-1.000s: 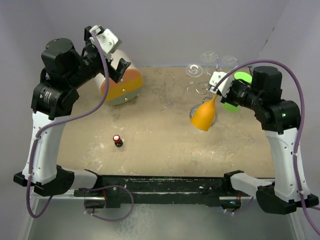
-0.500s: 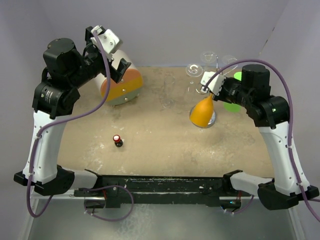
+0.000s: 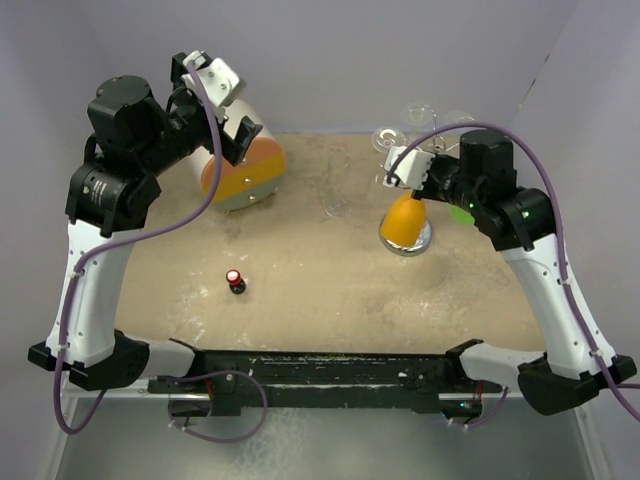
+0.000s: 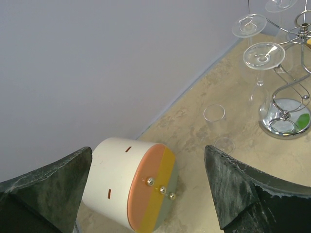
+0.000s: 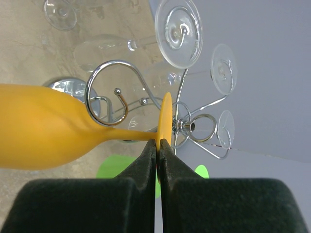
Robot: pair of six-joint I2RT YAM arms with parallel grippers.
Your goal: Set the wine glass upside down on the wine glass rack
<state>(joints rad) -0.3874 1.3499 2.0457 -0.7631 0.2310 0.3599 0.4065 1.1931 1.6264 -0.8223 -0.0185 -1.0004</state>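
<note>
My right gripper (image 3: 408, 172) (image 5: 159, 143) is shut on the thin foot of an orange wine glass (image 3: 403, 218) (image 5: 43, 126). Its bowl hangs down and forward from the gripper. In the top view the bowl covers part of the round chrome base (image 3: 423, 240) of the wine glass rack (image 5: 187, 125) (image 4: 286, 94). The stem runs just beside one curled wire loop (image 5: 107, 92); whether it touches cannot be told. Up at the back left, my left gripper (image 3: 215, 105) (image 4: 148, 149) is open and holds nothing.
Three clear glasses (image 3: 389, 139) (image 5: 178, 29) hang foot-up on the rack's arms. Another clear glass (image 4: 214, 113) (image 3: 335, 195) is on the table left of the rack. A white cylinder with an orange-yellow face (image 3: 245, 170) (image 4: 131, 189) lies back left. A small red-capped item (image 3: 235, 281) sits centre-left. A green wine glass hangs foot-up on the rack, under the right arm.
The right arm has moved a little left, keeping the orange glass over the rack's base. The left arm has not moved.
</note>
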